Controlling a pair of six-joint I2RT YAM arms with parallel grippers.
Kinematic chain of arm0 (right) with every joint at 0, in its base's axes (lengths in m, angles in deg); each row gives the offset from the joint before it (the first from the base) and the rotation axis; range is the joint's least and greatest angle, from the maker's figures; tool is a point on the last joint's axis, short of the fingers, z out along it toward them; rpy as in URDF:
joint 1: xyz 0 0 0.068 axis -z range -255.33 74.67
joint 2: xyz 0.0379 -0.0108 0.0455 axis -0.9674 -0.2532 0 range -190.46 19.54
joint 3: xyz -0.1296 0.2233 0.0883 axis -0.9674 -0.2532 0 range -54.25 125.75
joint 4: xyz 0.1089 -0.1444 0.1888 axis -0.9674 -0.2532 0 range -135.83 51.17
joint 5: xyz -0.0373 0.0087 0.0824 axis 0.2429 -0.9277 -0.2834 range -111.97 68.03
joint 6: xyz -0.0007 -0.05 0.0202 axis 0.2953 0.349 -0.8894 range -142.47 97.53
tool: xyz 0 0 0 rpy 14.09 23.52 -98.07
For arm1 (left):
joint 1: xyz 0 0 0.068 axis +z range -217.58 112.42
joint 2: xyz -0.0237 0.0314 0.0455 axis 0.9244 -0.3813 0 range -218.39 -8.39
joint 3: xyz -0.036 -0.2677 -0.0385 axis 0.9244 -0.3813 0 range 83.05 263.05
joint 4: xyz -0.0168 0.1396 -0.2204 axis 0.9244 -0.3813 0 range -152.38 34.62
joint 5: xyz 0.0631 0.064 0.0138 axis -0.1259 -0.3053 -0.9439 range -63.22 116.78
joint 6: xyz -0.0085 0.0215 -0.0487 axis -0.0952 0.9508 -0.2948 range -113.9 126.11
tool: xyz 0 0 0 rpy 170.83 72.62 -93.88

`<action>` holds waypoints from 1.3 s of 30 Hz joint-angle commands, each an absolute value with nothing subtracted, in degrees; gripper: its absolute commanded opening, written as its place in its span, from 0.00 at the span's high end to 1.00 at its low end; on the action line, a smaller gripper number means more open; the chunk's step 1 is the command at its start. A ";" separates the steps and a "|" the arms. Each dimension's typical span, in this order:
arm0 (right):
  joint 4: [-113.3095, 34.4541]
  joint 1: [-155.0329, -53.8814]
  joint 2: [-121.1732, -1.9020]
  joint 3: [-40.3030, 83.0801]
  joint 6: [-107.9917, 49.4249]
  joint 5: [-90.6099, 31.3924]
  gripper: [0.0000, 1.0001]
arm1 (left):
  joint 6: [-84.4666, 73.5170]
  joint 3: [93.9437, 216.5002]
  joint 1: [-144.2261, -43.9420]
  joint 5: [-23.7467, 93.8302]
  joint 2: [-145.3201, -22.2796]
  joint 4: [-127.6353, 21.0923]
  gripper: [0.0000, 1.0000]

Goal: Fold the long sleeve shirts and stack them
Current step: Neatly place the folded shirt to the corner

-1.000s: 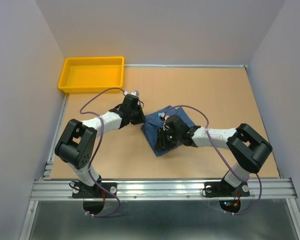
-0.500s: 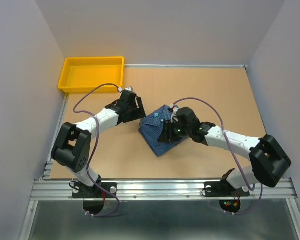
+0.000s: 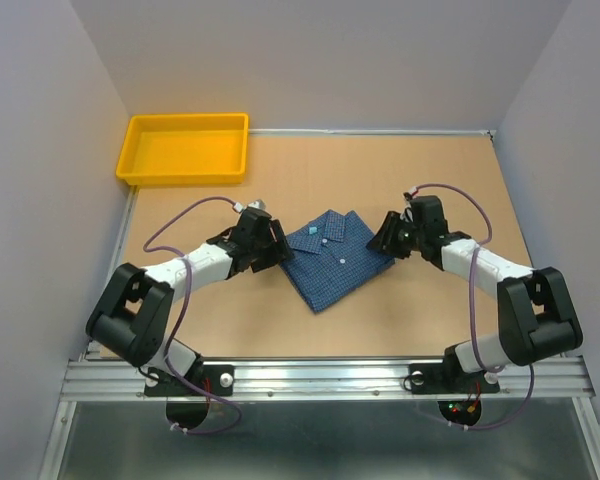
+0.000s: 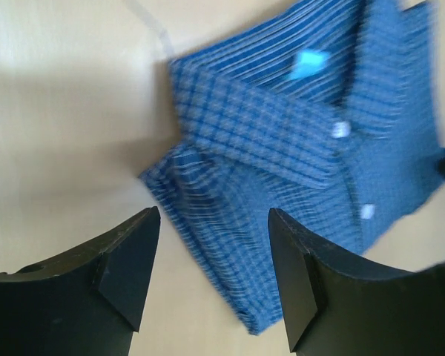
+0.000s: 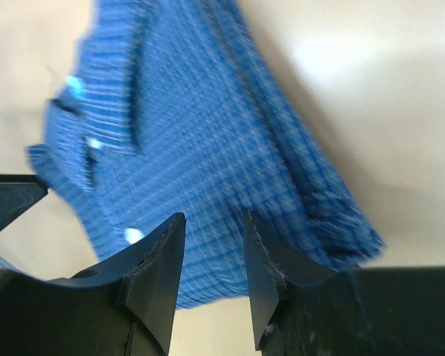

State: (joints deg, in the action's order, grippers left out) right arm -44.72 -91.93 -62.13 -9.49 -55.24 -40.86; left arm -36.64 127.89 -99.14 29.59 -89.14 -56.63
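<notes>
The left claw (image 4: 213, 219) is hovering with its two black fingers (image 4: 126, 259) set well apart and nothing between them, just beside the left edge of the folded long sleeve shirt (image 3: 332, 258). Across from it, the right claw (image 5: 213, 219) is holding its fingers (image 5: 157, 274) parted by a narrower gap at the shirt's right corner, the cloth showing through that gap rather than being pinched in it. The shirt is lying between the two claws near the middle of the bench (image 3: 450, 180), whose tan, board-like top is showing bare around it. A yellow tray (image 3: 185, 122) is sitting at the far left corner of the bench, well apart from the garment. Pale grey walls (image 3: 40, 150) are closing the space in on three sides, and a metal rail (image 3: 320, 378) is running along the near edge where the arm bases are bolted. The shirt, blue with a fine small check, is resting as a compact, roughly rectangular bundle turned diagonally. Its collar (image 4: 267, 141) is facing up toward the far side, a small light-blue label (image 4: 310, 63) is showing inside the neck, and pale buttons (image 4: 341, 130) are running down the front.
</notes>
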 commanded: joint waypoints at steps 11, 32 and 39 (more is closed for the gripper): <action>-40.06 -81.66 -49.30 -24.18 -62.45 -40.25 0.48 | -35.82 128.67 -99.23 29.68 -100.06 -51.77 0.31; -28.21 -89.56 -22.63 -50.81 -97.26 -38.67 0.08 | -41.26 129.81 -103.09 36.36 -103.31 -42.99 0.39; -13.70 -95.54 -33.00 -53.63 -103.06 -32.96 0.08 | -45.31 132.88 -105.29 38.64 -106.92 -38.50 0.40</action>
